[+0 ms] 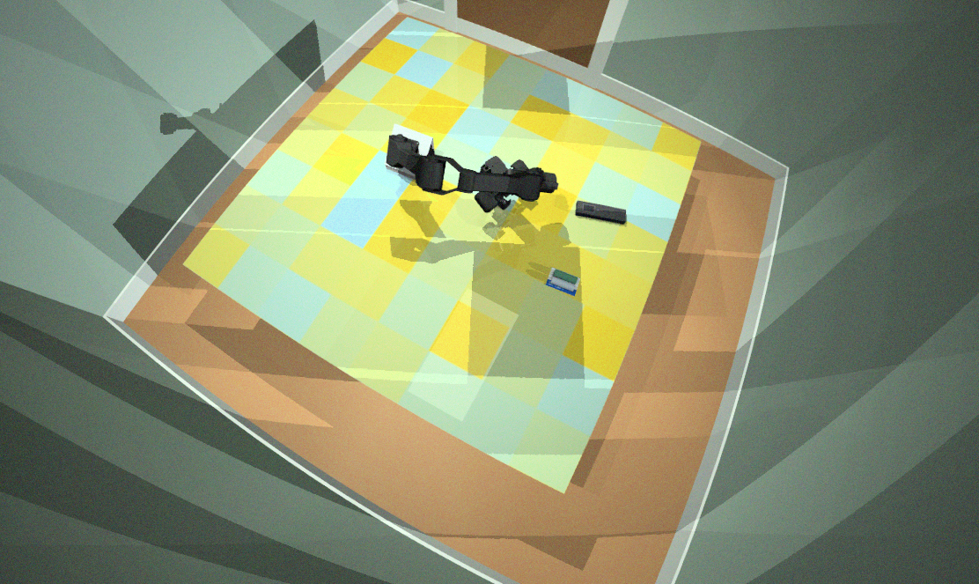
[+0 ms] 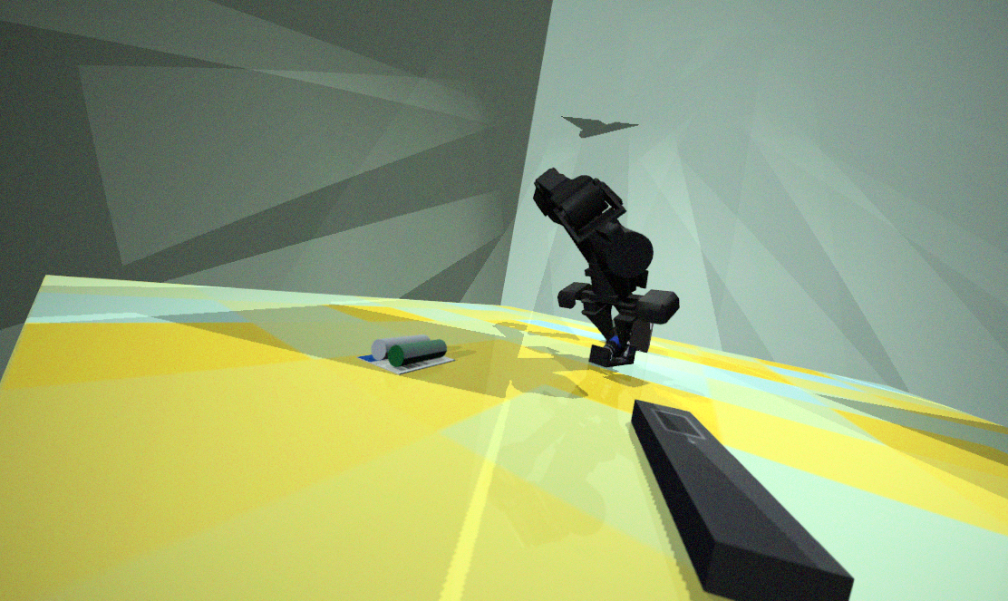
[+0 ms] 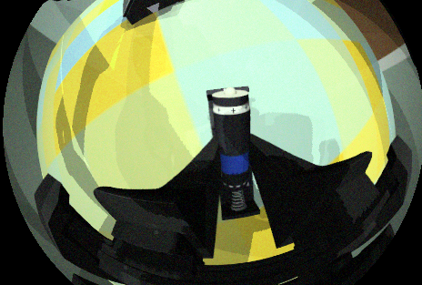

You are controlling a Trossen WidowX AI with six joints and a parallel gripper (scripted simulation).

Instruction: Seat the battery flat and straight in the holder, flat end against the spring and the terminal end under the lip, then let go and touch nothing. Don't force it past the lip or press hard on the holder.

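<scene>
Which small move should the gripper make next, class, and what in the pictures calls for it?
Probably a slow, straight lowering of the battery, flat end leading towards the spring: the gripper grips it above the holder, lined up nearly lengthwise, with the terminal end near the opposite end wall.

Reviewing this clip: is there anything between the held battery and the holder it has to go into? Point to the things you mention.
Nothing visible stands between them. In the wrist view the battery (image 3: 233, 138), gripped by the gripper (image 2: 614, 342) (image 3: 232, 141), hangs over the holder (image 3: 241, 215), whose spring (image 3: 238, 200) shows past its flat end. The remaining height gap cannot be judged.
</scene>
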